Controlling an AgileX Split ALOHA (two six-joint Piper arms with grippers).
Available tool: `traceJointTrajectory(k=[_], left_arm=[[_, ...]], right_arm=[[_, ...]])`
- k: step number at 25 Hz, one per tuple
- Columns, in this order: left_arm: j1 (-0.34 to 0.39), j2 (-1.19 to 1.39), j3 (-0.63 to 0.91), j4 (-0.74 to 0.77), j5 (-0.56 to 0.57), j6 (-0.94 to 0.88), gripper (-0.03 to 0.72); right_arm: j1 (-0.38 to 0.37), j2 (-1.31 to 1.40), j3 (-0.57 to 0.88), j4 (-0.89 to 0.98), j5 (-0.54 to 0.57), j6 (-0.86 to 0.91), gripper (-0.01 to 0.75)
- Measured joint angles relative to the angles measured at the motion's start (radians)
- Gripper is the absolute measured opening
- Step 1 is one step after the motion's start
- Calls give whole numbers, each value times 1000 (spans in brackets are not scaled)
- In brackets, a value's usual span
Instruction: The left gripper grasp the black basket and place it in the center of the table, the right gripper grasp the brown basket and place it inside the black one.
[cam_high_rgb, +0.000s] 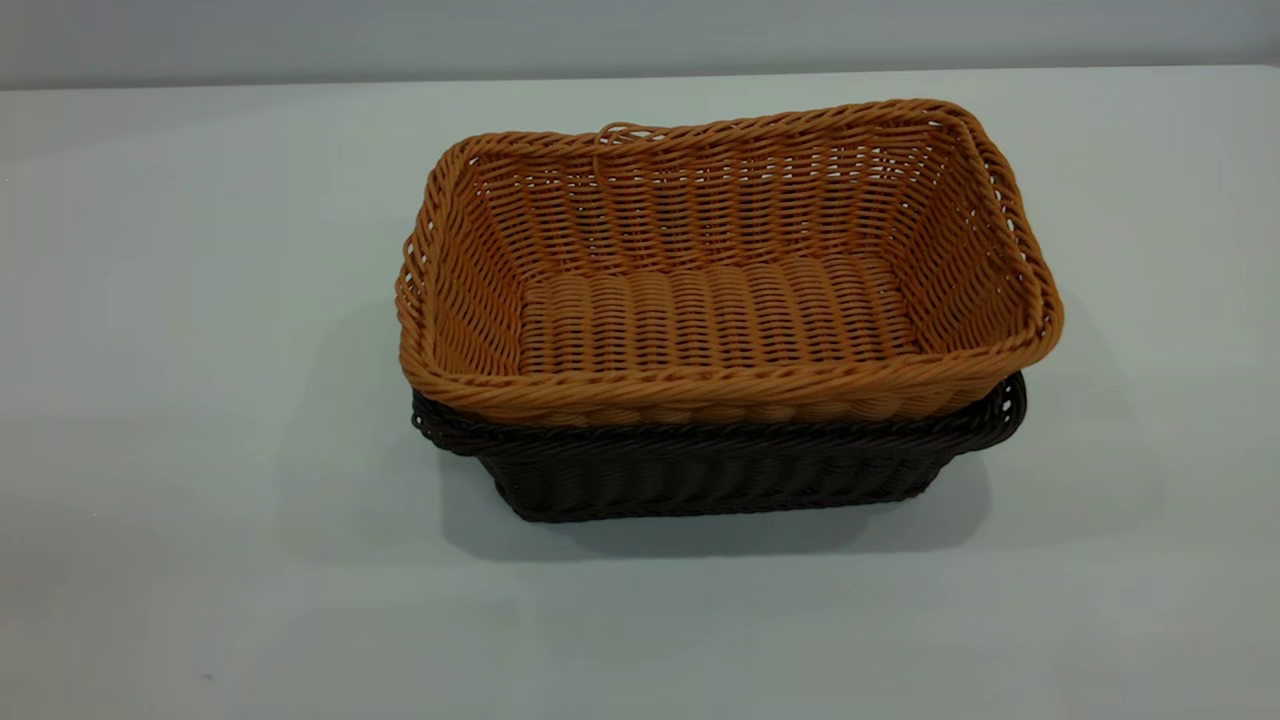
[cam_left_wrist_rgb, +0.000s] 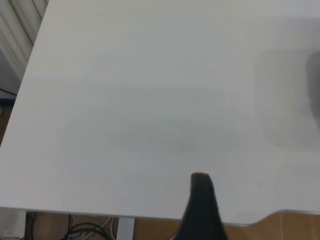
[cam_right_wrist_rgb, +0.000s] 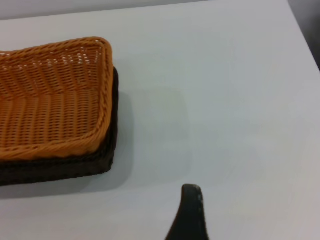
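Observation:
The brown basket (cam_high_rgb: 720, 290) sits nested inside the black basket (cam_high_rgb: 720, 470) near the middle of the table (cam_high_rgb: 200, 400), tilted slightly with its right end higher. Both baskets also show in the right wrist view, brown (cam_right_wrist_rgb: 50, 100) over black (cam_right_wrist_rgb: 60, 170). Neither gripper appears in the exterior view. The left gripper (cam_left_wrist_rgb: 248, 210) hovers over bare table near its edge, with one black finger (cam_left_wrist_rgb: 201, 205) showing and nothing held. The right gripper (cam_right_wrist_rgb: 225, 215) is over bare table, off the baskets' end and apart from them, with one finger (cam_right_wrist_rgb: 191, 212) showing and nothing held.
The table's edge (cam_left_wrist_rgb: 150, 216) and the floor with cables (cam_left_wrist_rgb: 85, 230) show in the left wrist view. A grey wall (cam_high_rgb: 640, 35) runs behind the table's far edge.

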Motion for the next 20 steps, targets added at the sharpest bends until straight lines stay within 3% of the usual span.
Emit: traceJointTrajectory(k=[8, 20], left_arm=[[0, 0, 0, 0, 0, 0, 527], [0, 0, 0, 0, 0, 0, 527]], right_arm=[[162, 0, 0, -6, -2, 8, 563], [169, 0, 0, -6, -5, 8, 563]])
